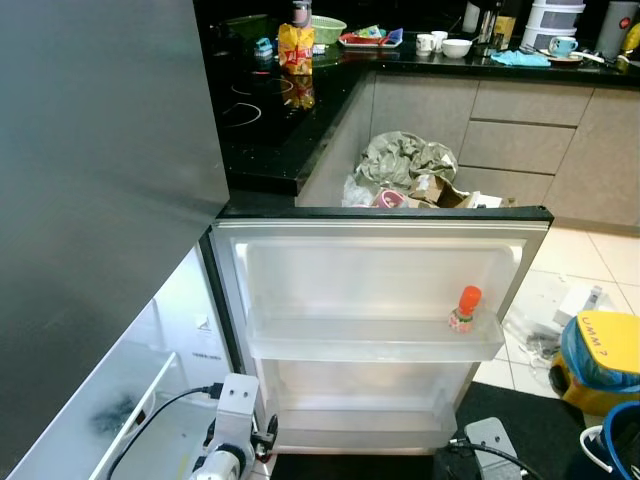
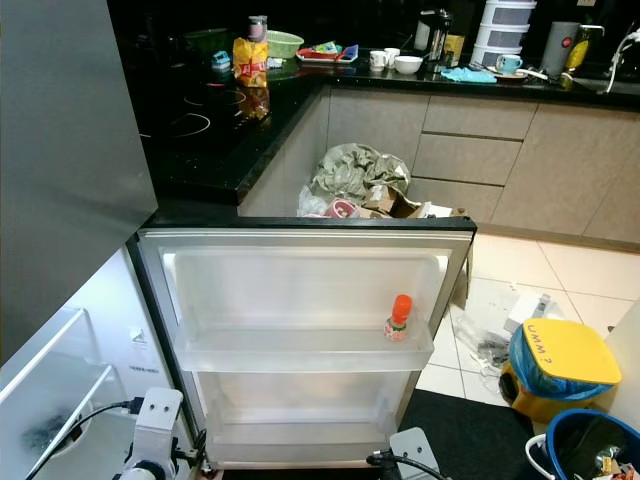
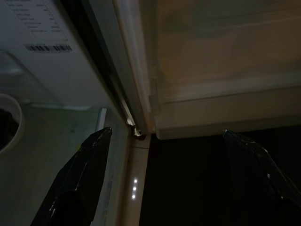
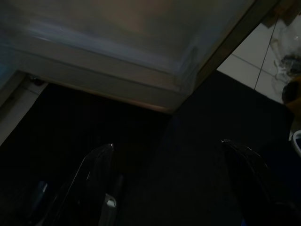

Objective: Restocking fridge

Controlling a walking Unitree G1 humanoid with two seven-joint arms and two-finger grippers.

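Note:
The fridge door (image 1: pixel 380 260) stands wide open before me, its white shelves facing up. A small bottle with an orange cap (image 1: pixel 465 309) stands at the right end of the upper door shelf (image 1: pixel 370 345). On the black counter behind stand a yellow snack bag (image 1: pixel 295 47) and a dark jar (image 1: pixel 301 13). My left gripper (image 3: pixel 164 179) is open, low by the door's hinge corner, fingers (image 3: pixel 80 179) spread with nothing between. My right gripper (image 4: pixel 169 183) is open too, low over the dark mat under the door's bottom edge.
The fridge's grey upper door (image 1: pixel 100 180) fills the left side. Bags of rubbish (image 1: pixel 405 170) lie behind the open door. A yellow-lidded bin (image 1: pixel 605 355) and a blue bucket (image 2: pixel 585 445) stand on the tiled floor at right. Cups and dishes (image 1: pixel 455 45) crowd the far counter.

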